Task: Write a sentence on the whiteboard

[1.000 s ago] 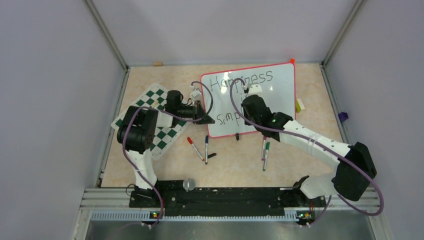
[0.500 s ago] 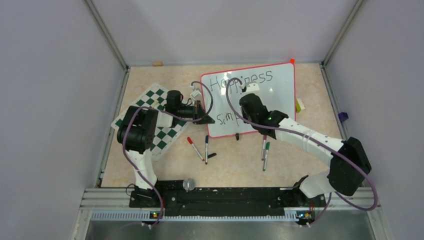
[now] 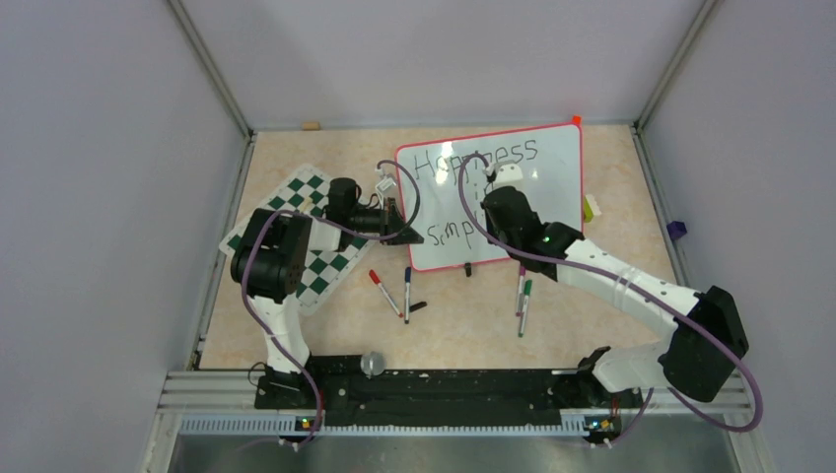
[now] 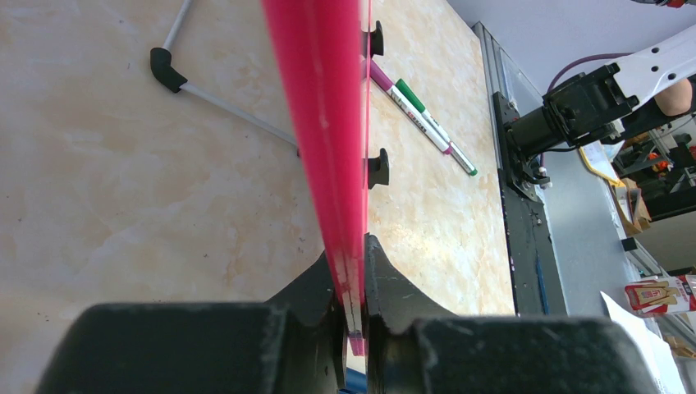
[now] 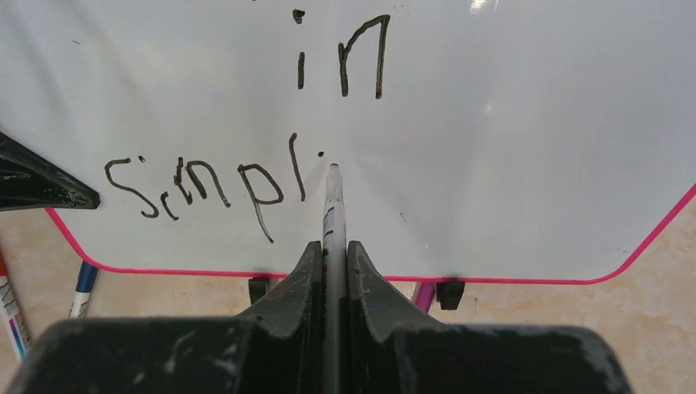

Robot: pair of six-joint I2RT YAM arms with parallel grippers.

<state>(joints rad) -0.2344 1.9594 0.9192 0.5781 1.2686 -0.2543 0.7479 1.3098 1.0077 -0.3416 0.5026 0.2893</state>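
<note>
The marker is clamped tight in the right gripper beside "Simpl", the whiteboard edge is pinched by the left gripper; strokes could be smeared if it slips.

The glossy white rectangular whiteboard carries a thin red-pink frame, small black feet and black handwriting, set against the beige, marble-veined worktop. The flat checkered chess mat alternates green and white squares; nearby lie a red-capped marker, a blue-capped marker, a green marker and a magenta marker. The left gripper and right gripper are matt black — the latter around a pale grey marker.
</note>
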